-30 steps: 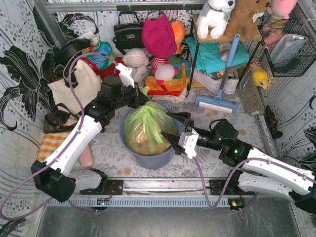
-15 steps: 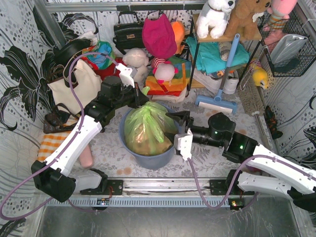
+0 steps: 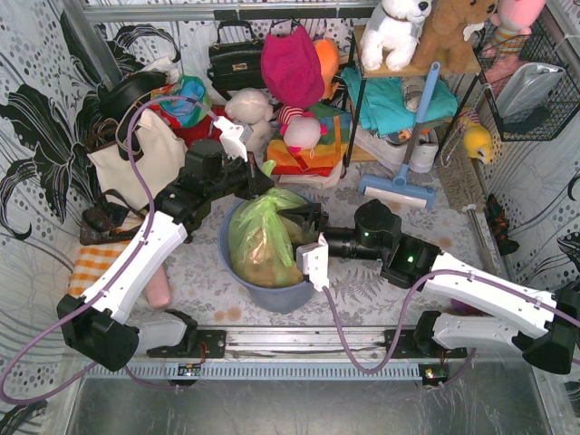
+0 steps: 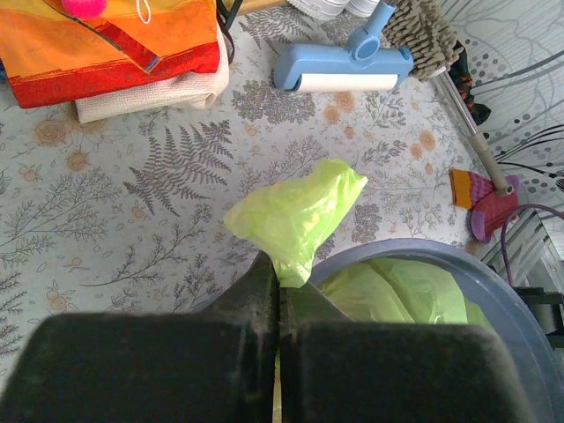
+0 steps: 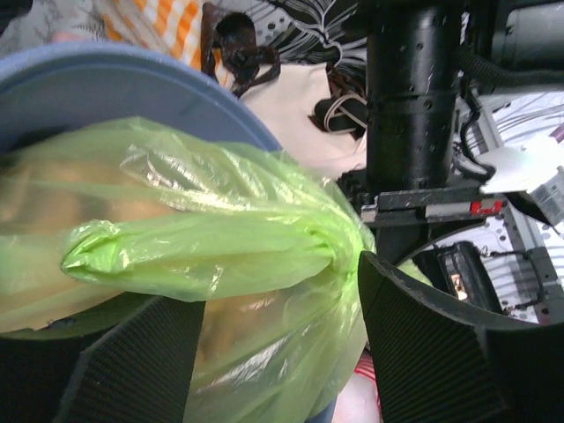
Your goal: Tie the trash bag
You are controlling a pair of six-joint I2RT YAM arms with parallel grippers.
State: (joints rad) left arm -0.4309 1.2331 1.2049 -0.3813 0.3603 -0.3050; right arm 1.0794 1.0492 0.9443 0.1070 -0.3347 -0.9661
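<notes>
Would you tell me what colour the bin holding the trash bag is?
The bin is blue, clearest in the top external view.

top: overhead, wide | wrists: close-up — trash bag (image 3: 258, 237) (shared by all)

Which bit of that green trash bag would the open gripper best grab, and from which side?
Probably the free ear of the trash bag, bunched into a narrow roll across the top. Come from the right, where the open right gripper straddles it, closing along the roll; the left gripper pinches the other ear.
</notes>
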